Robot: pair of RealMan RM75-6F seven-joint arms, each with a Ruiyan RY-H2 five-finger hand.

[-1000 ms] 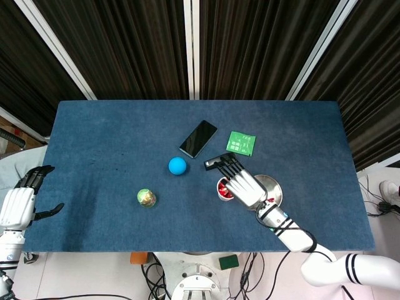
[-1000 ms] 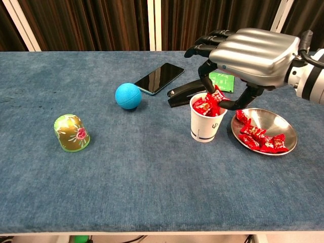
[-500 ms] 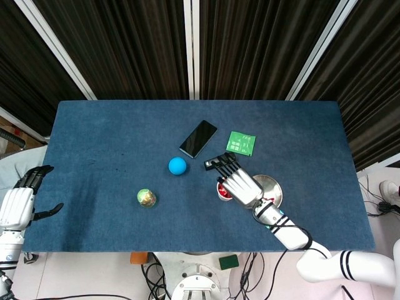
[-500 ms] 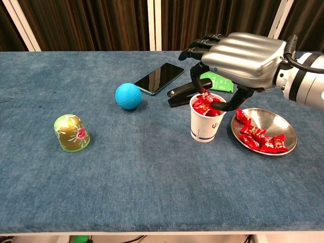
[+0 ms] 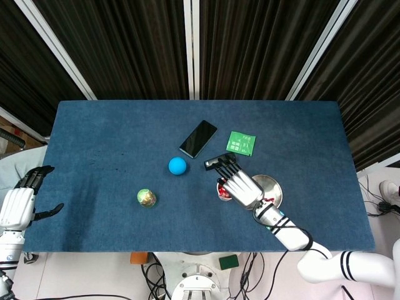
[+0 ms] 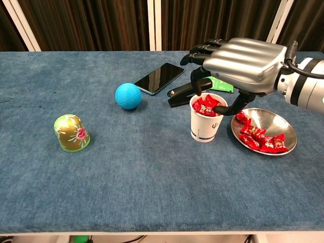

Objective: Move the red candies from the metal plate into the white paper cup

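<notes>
right hand [image 6: 242, 59]: over the white paper cup [image 6: 205, 129], fingers parted, nothing visibly pinched
left hand [image 5: 19, 203]: idle, fingers spread
red candies [image 6: 263, 139]: some on metal plate [image 6: 283, 129], rest in cup
handling: prob. light, crinkly, slippery; pinch 1 by wrapper body

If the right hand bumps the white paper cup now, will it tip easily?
Probably yes. The white paper cup looks thin, narrows toward its base, and candies are heaped at its rim, so it seems top-heavy. The right hand hovers directly above it.

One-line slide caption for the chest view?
Right hand hovers over the white paper cup heaped with red candies; more remain on the metal plate.
</notes>
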